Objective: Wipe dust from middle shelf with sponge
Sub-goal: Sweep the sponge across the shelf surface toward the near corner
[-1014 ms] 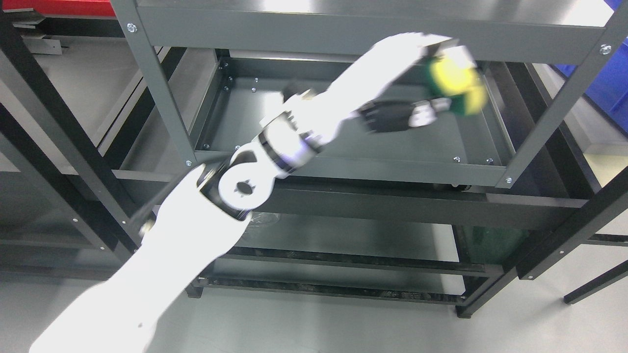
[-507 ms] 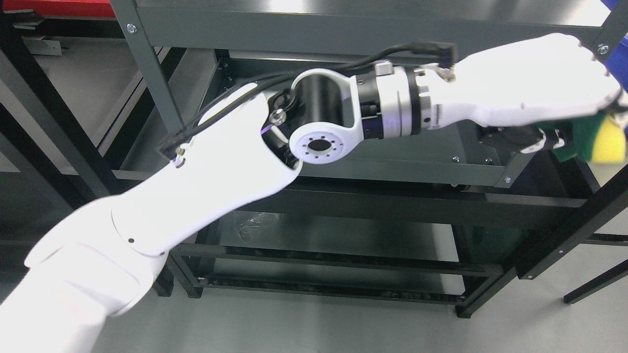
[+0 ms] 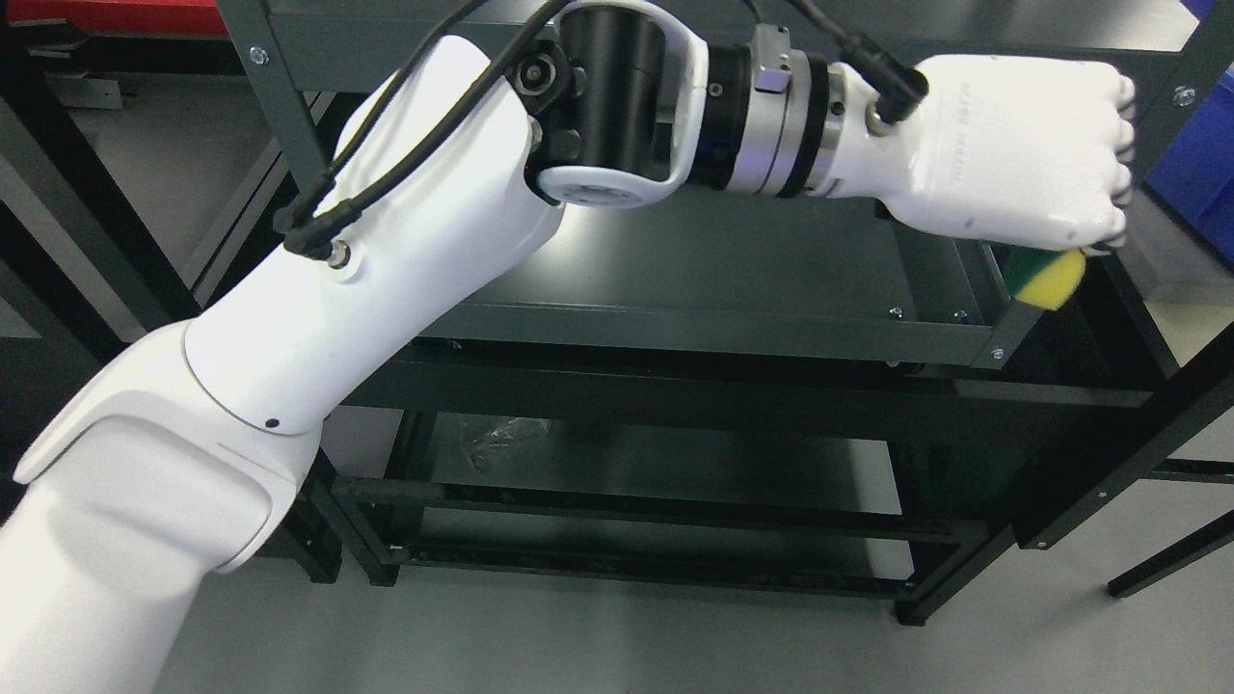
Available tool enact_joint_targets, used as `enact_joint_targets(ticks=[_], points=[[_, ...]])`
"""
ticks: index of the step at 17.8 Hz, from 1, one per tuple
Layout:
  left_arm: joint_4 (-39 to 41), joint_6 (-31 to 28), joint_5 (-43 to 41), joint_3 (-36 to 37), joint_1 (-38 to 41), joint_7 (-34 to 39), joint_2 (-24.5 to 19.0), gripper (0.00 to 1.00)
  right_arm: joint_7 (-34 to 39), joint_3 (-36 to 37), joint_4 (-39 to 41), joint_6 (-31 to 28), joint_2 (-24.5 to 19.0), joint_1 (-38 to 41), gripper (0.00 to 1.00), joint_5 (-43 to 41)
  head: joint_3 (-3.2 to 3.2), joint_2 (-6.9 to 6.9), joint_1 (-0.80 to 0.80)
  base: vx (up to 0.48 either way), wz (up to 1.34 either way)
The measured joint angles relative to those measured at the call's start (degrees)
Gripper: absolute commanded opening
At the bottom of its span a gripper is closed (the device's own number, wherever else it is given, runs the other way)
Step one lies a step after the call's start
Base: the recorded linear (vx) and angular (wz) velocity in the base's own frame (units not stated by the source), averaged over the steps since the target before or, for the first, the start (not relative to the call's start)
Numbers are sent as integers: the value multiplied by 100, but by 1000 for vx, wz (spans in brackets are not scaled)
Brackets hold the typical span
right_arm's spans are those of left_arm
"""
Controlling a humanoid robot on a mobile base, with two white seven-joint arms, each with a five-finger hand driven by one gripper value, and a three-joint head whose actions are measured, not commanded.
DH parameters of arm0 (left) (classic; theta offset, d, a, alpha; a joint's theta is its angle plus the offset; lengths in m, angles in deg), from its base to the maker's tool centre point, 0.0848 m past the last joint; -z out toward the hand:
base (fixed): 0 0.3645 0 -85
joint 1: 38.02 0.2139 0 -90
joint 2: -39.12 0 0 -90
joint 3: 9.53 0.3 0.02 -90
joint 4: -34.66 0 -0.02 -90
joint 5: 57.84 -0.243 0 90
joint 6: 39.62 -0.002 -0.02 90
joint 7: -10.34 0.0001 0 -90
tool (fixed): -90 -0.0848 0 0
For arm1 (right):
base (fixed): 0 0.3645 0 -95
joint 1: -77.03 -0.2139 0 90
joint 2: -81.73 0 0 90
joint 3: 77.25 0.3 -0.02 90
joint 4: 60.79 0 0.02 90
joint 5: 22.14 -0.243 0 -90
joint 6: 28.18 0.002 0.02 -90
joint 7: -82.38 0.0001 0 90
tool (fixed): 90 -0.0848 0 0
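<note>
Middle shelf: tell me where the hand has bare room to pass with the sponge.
The middle shelf shows bare dark surface from below the forearm across to its right rail. It is crowded at the right front corner, where the left hand holds the sponge against the corner post.

White left arm enters from lower left, crosses the frame, black cables along forearm, black-and-silver wrist joint near top centre. White left hand sits upper right, back of the hand to camera, fingers curled down around a yellow-and-green sponge; only the sponge's lower end shows below the hand. Sponge hangs at the right front corner of the dark grey metal middle shelf, just beside the grey upright post; contact with shelf surface cannot be told. Grey top shelf above, partly behind the wrist. Lower shelf below holds crumpled clear plastic. Blue bin at right edge, red item top left, pale floor beneath.
</note>
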Motion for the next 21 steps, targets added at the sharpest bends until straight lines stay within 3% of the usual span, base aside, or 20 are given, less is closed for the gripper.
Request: enact_joint_targets(ticks=[5, 10, 21], points=[[101, 82, -251, -554, 451, -215, -425, 0, 0, 0, 0, -2, 0, 0, 100, 0, 0, 0, 0, 0, 0], [442, 90, 74, -1216, 1144, -479, -1092, 0, 3, 0, 0, -2, 0, 0, 100, 0, 0, 0, 0, 0, 0], [1138, 88, 1793, -3069, 2855, -535, -3236, 0, 4, 0, 0, -5, 0, 0, 100, 0, 0, 0, 0, 0, 0]])
